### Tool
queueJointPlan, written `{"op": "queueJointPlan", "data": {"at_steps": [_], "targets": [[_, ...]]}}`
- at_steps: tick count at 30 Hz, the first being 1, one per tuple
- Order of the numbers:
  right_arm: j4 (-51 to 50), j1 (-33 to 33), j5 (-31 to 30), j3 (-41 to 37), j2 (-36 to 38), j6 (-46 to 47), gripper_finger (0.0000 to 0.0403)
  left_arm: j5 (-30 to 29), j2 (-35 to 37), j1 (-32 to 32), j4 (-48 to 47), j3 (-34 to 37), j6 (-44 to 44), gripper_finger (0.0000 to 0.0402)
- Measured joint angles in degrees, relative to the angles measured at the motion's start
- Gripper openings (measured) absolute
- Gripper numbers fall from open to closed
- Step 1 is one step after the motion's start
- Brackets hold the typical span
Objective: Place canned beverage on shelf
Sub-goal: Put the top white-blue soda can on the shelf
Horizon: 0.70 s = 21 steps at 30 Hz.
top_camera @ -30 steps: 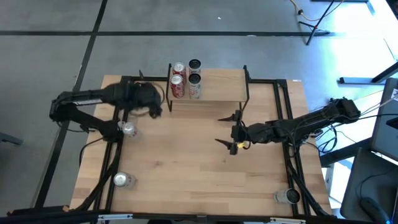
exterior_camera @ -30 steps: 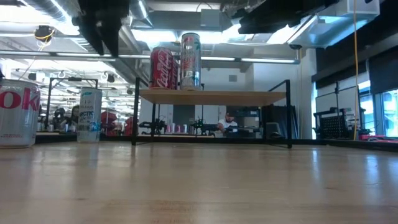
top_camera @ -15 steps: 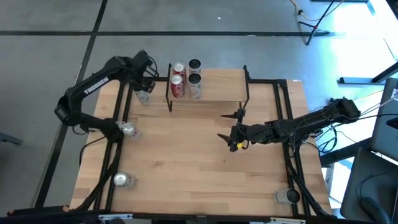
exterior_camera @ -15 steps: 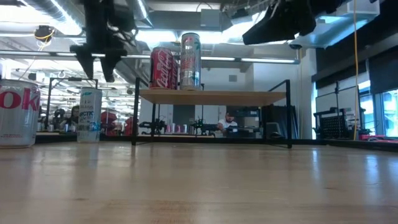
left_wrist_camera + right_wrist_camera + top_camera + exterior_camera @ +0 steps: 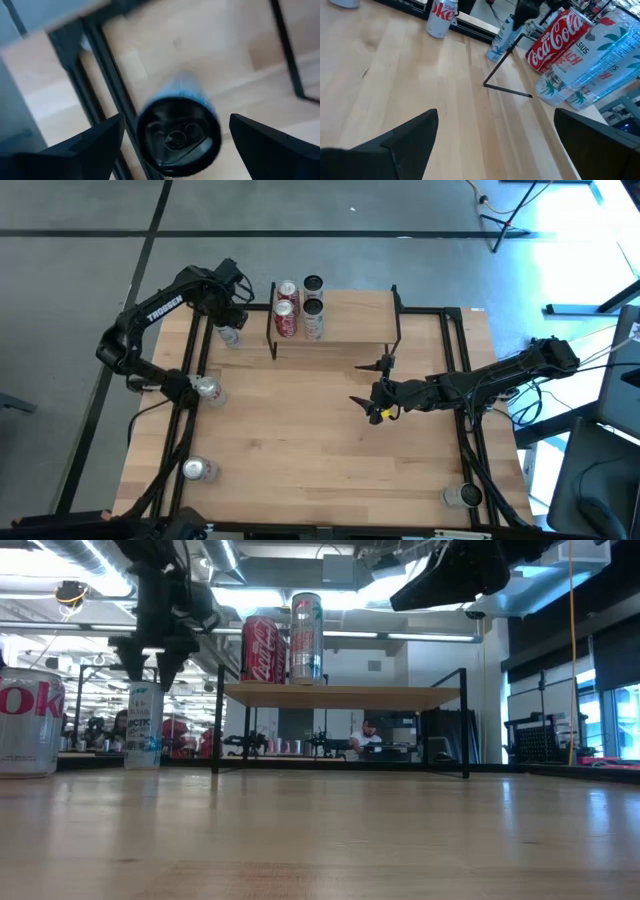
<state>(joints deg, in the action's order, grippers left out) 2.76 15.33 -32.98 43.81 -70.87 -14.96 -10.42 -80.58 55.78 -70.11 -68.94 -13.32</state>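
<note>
A: Item one, arms?

B: Left arm bent at the elbow and reaching to the table's far left corner. The left gripper [image 5: 229,313] hung directly above a slim blue-and-white can [image 5: 229,336], fingers [image 5: 95,145] spread wide on either side of its dark lid, not touching it. Right arm stretched low across the table [image 5: 300,440] from the right edge; the right gripper [image 5: 372,388] hovered in front of the shelf [image 5: 350,320], fingers [image 5: 405,140] apart and holding nothing.

A: Item two, the shelf?

B: Light wooden plank top on a thin black metal frame, standing at the table's far side. Four upright cans in its left end: two red Coca-Cola cans [image 5: 286,318], two slim white cans [image 5: 313,320] with palm prints.

A: Loose stock?

B: The blue-and-white can stood on the table just left of the shelf. A silver Diet Coke can [image 5: 207,389] upright at the left edge, another silver can [image 5: 194,470] nearer the front left, and one can [image 5: 465,496] at the front right corner. All cylindrical, glossy metal; the table was pale wood planking.
</note>
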Motion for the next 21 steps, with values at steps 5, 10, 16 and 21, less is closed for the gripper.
{"op": "queueJointPlan", "data": {"at_steps": [5,10,16,21], "targets": [[0.2,0.0,1.1,0.0,0.0,0.2,0.0386,2.6,-0.1,0.6,3.5,5.6,0.4,0.0354],[0.5,0.0,1.1,0.0,0.0,-0.2,0.0386,2.4,0.0,0.6,7.7,8.0,1.8,0.0347],[0.6,0.0,1.1,0.0,0.0,-0.8,0.0386,2.2,0.0,0.4,8.5,8.1,3.1,0.029],[0.6,0.0,1.1,0.0,0.0,-1.0,0.0386,1.7,0.4,-2.0,7.5,8.1,4.9,0.0226]]}}
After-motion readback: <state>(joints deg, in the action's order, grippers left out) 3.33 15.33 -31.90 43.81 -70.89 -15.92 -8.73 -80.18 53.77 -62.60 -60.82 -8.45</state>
